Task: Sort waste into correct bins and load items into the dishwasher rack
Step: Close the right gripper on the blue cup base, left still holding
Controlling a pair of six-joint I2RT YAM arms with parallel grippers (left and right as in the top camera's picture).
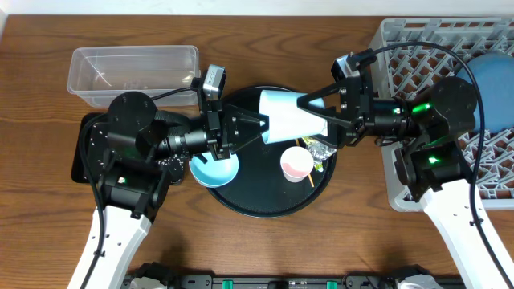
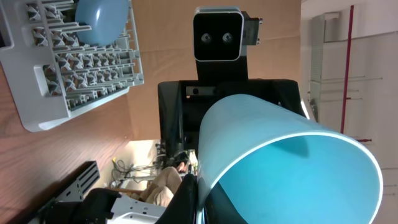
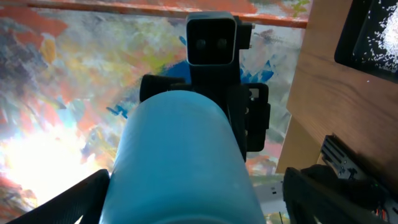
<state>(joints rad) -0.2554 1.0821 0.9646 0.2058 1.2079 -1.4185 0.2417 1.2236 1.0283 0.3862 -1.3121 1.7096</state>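
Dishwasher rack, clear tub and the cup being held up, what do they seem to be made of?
Dishwasher rack: grey moulded plastic, matt, going by its lattice and pegs. Clear tub: transparent plastic, glossy; the table shows through. Pale cup: probably plastic or melamine, smooth with a thin rim; uncertain.

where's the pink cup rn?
Overhead view: the pink cup stands upright on the round black tray, right of centre, with the crumpled foil wrappers just to its right and the held pale blue cup above it in the picture.
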